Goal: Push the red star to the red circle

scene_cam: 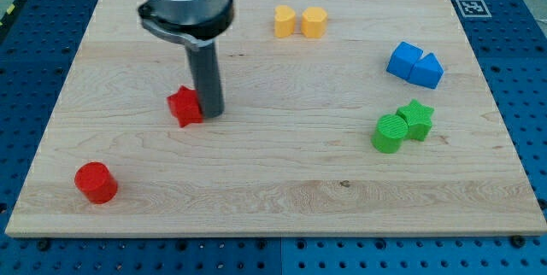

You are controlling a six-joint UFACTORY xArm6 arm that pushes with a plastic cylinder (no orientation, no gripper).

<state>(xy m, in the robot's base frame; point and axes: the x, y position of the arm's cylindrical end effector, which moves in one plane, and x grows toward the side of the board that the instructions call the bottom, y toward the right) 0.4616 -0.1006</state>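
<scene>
Red star (184, 106) sits left of the table's (282, 190) middle with my tip (211, 114) touching its right side; the tool is a plain rod, with nothing to open or close. The red circle (95, 182) lies well apart, near the view's bottom-left corner. I judge the push barely begun: the whole diagonal run down and left remains.
</scene>
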